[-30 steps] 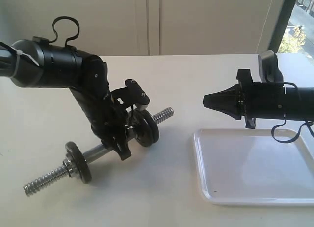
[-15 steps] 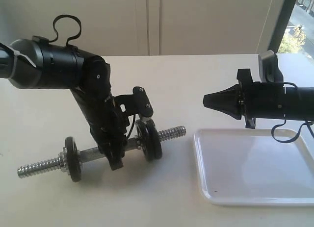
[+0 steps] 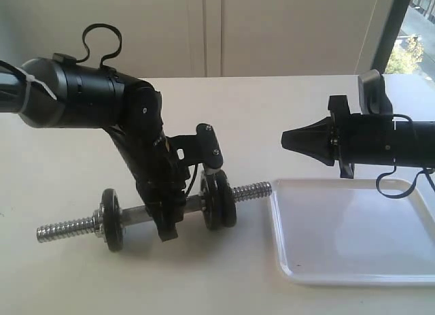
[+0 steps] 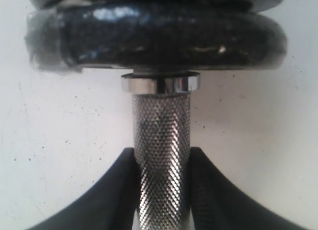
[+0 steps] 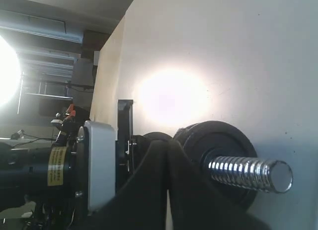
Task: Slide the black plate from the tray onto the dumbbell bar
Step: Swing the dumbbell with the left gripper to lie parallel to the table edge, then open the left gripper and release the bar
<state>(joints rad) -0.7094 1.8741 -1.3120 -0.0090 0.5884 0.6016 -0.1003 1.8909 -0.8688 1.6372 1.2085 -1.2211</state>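
Note:
My left gripper [image 3: 166, 228] is shut on the knurled middle of the dumbbell bar [image 3: 195, 204], with a finger on each side of the chrome rod [image 4: 161, 135]. The bar lies about level. Its right threaded end [image 3: 253, 190] reaches the tray's left rim [image 3: 273, 192]. The black plate [image 3: 227, 201] sits on the bar, pressed against a second disc [image 4: 159, 36]; a third disc [image 3: 112, 220] is near the left end. The white tray [image 3: 353, 233] holds nothing. My right gripper [image 3: 285, 139] is shut and empty. It hangs above the tray's far left corner and points at the bar's discs [image 5: 218, 140].
The cream table [image 3: 272, 104] runs back to a pale wall. A window strip [image 3: 414, 43] stands at the far right. The left arm's black body [image 3: 88, 97] leans over the bar from the left edge.
The left gripper has swung the bar from tilted to about level and carried it right, so its threaded end now reaches the tray. The right arm has not moved.

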